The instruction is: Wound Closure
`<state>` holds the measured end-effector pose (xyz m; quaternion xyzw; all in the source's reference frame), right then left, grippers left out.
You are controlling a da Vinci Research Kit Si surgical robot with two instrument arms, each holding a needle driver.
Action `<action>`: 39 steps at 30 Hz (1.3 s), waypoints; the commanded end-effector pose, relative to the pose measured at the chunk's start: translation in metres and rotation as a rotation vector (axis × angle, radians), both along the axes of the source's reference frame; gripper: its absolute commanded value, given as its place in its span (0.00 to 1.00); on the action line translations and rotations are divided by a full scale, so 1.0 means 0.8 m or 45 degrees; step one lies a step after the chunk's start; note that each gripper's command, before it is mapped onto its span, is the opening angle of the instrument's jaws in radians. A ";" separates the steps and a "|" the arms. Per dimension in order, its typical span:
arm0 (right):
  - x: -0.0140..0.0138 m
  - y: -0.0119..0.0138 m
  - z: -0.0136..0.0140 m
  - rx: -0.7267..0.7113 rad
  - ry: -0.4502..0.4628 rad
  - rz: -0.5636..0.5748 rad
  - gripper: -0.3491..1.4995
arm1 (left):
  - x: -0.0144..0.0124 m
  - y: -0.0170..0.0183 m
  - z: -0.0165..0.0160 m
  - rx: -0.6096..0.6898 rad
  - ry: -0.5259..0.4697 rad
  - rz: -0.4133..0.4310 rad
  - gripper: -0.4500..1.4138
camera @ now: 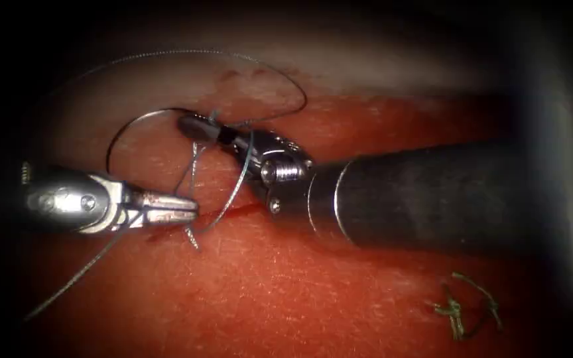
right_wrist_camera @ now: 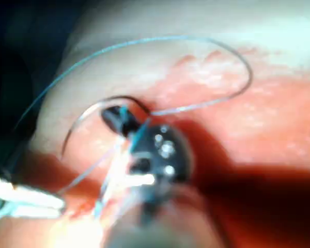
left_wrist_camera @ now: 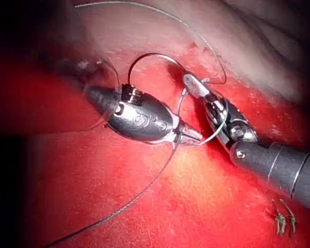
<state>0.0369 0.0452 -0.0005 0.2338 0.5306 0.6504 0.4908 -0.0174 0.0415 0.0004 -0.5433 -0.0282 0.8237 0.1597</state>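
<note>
Right gripper [camera: 197, 126] is near needle [camera: 134, 126]; left gripper [camera: 190, 209] grips thread [camera: 187, 169].

The right gripper [camera: 201, 128] has dark tips, a silver screwed wrist and a dark grey shaft [camera: 426, 195]. The left gripper [camera: 180, 209] is shiny silver with round screws.

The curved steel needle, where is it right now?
In the endoscope view the curved steel needle arcs above the tissue, left of the right pincer, which does not grip it; the left pincer sits below it, at the cut.
</note>
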 end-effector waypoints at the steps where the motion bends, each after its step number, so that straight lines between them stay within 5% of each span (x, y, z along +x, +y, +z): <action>1: 0.0008 -0.0010 -0.0015 -0.047 0.001 -0.026 0.00 | 0.0005 0.0000 0.0007 0.000 0.004 -0.016 0.05; 7: 0.0012 -0.0027 -0.0051 -0.126 0.008 -0.078 0.00 | 0.0039 0.0024 0.0010 0.003 0.054 -0.033 0.05; 9: 0.0011 -0.0047 -0.0055 -0.153 0.017 -0.114 0.00 | 0.0051 0.0039 0.0017 -0.091 0.281 0.091 0.05; 14: 0.0008 -0.0065 -0.0059 -0.180 0.028 -0.152 0.00 | 0.0061 0.0068 0.0024 -0.175 0.362 0.140 0.05; 16: 0.0006 -0.0071 -0.0063 -0.186 0.031 -0.165 0.00 | 0.0063 0.0081 0.0027 -0.249 0.489 0.158 0.05; 17: 0.0006 -0.0076 -0.0066 -0.200 0.033 -0.180 0.00 | 0.0064 0.0089 0.0027 -0.342 0.659 0.115 0.05; 20: 0.0008 -0.0085 -0.0072 -0.207 0.041 -0.200 0.00 | 0.0062 0.0092 0.0026 -0.384 0.806 -0.002 0.05; 27: 0.0007 -0.0097 -0.0077 -0.210 0.040 -0.229 0.00 | 0.0036 0.0093 0.0030 -0.372 0.976 -0.291 0.05; 39: -0.0010 -0.0123 -0.0078 -0.207 0.022 -0.288 0.00 | 0.0048 0.0164 -0.0004 -0.638 1.194 -0.263 0.05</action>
